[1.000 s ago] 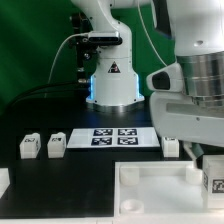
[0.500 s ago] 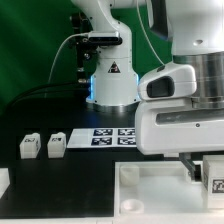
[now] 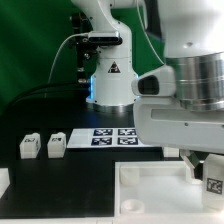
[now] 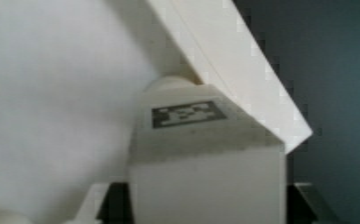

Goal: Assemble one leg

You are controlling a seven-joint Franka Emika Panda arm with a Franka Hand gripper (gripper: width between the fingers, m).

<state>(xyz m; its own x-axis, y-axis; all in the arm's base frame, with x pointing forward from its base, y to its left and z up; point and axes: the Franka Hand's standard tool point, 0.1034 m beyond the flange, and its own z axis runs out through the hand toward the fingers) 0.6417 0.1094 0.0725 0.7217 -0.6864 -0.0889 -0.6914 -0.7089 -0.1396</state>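
Currently hand (image 4: 198,202) clamped on leg (image 4: 191,145); leg's long axis runs straight out from hand, tip at panel (image 3: 150,190) edge, contact unclear.

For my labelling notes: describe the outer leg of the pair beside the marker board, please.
Start at the marker board on the black table. To the exterior view's left of it stand two white legs. The outer leg is the one farther from the board; the inner leg stands next to it.
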